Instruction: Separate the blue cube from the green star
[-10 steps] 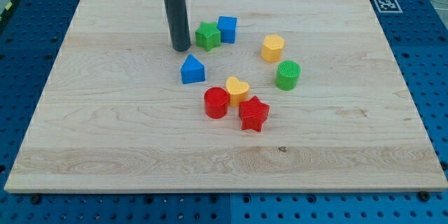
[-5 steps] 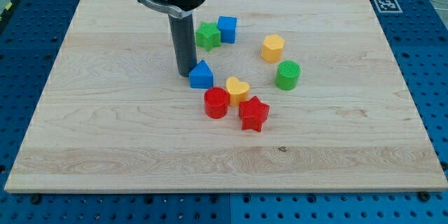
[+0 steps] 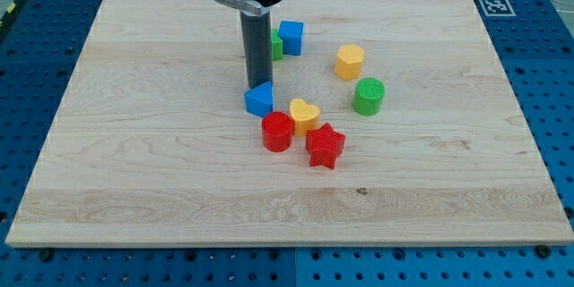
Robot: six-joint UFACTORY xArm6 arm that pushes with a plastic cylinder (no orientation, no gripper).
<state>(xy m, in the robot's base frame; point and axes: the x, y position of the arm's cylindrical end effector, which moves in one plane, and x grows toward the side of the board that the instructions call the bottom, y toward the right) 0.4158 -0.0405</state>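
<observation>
The blue cube (image 3: 291,37) sits near the view's top centre of the wooden board (image 3: 134,143). The green star (image 3: 276,47) touches its left side and is mostly hidden behind my rod. My tip (image 3: 259,87) stands just below the green star and right behind the blue triangular block (image 3: 259,100), touching or nearly touching it.
A yellow heart (image 3: 305,115), a red cylinder (image 3: 277,132) and a red star (image 3: 325,145) cluster just below the blue triangular block. A yellow hexagonal block (image 3: 350,61) and a green cylinder (image 3: 369,96) lie to the view's right.
My rod has moved to the view's right and down, from left of the green star to in front of it. The blue triangular block has shifted right and slightly down.
</observation>
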